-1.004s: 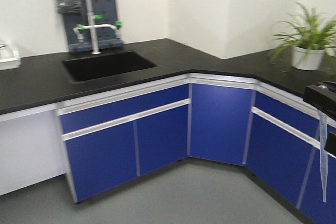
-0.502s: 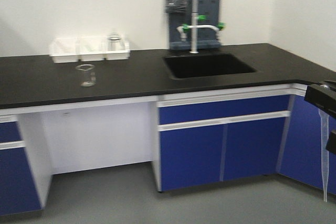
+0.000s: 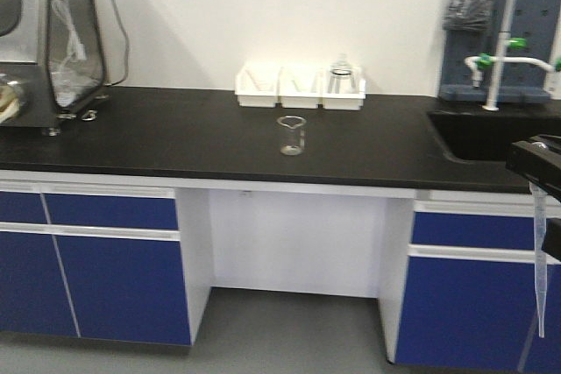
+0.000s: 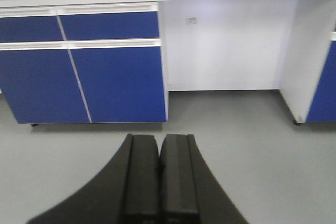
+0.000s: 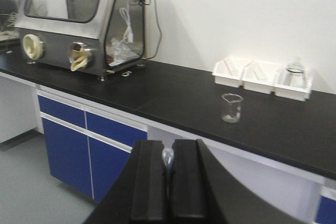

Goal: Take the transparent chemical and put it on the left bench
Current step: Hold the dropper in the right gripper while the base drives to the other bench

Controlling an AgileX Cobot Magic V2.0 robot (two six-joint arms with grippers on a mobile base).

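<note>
So the right end effector was pinching the clear pipette, pads squeezed on its bulb end. In the right wrist view only a bit of that bulb poked up between the pads. From the front view the pipette hung straight down with its tip pointing at the floor, out at the far right in front of the blue cabinets, just below the sink. It wasn't on the table, it was out in front of the table's edge.

The left end effector was pressed together with nothing in it, aimed down at the grey floor and the cabinet fronts.

On the table there was a glass beaker standing upright by itself, with three white bins in a row against the wall behind it. A steel glove box sat over at the far left. A white tap with green knobs stood behind the sink.

As for writing, there was one tiny tag on the white panel under the table, but it was way too small to read.
</note>
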